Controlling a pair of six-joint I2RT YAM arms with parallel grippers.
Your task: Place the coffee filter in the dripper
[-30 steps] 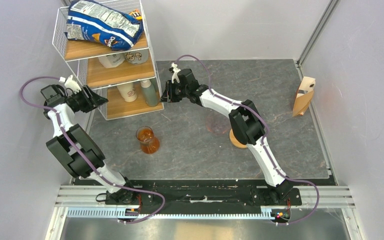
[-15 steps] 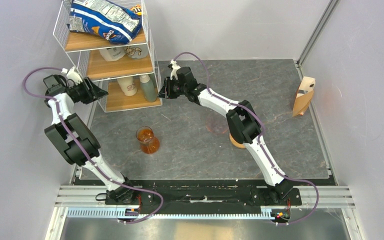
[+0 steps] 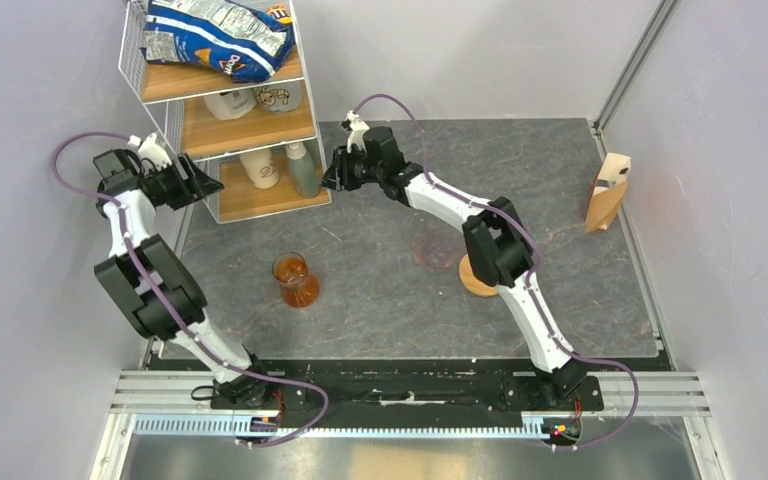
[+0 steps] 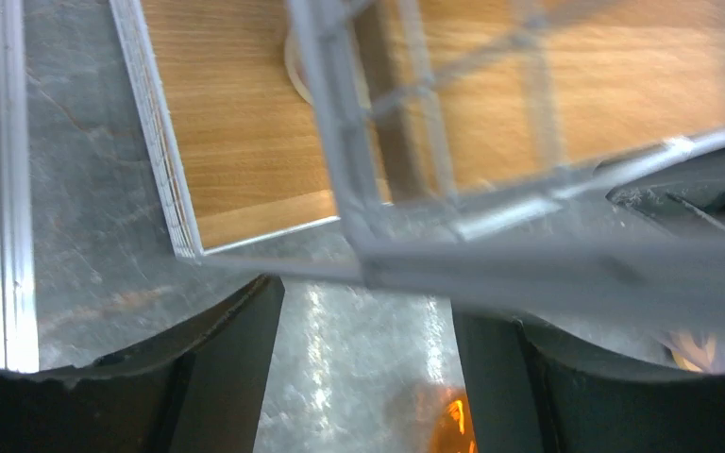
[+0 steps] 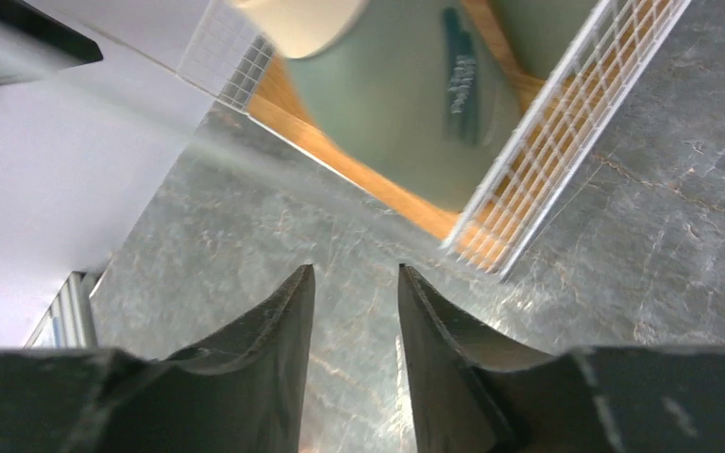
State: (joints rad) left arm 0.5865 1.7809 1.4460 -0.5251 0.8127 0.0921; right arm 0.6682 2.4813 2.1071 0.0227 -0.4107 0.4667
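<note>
The dripper (image 3: 473, 281), a light-wood ring, lies on the table and is partly hidden under my right arm's elbow. A tan-brown fan shape that looks like the coffee filter (image 3: 600, 207) stands in a pale wooden stand (image 3: 615, 168) at the table's right edge. Both grippers are far from them, at the wire shelf rack (image 3: 222, 100). My left gripper (image 3: 206, 183) is wide open at the rack's left side, and a rack wire crosses just past its fingertips in the left wrist view (image 4: 366, 302). My right gripper (image 3: 329, 180) is narrowly open and empty at the rack's right corner, as the right wrist view (image 5: 354, 272) shows.
An amber glass vessel (image 3: 295, 280) stands in front of the rack and shows in the left wrist view (image 4: 448, 425). The rack holds a blue chip bag (image 3: 222, 38), cups and a green bottle (image 3: 303, 170), which also shows in the right wrist view (image 5: 406, 94).
The rack has shifted up and to the right and stands straighter. Both grippers have moved slightly with it.
</note>
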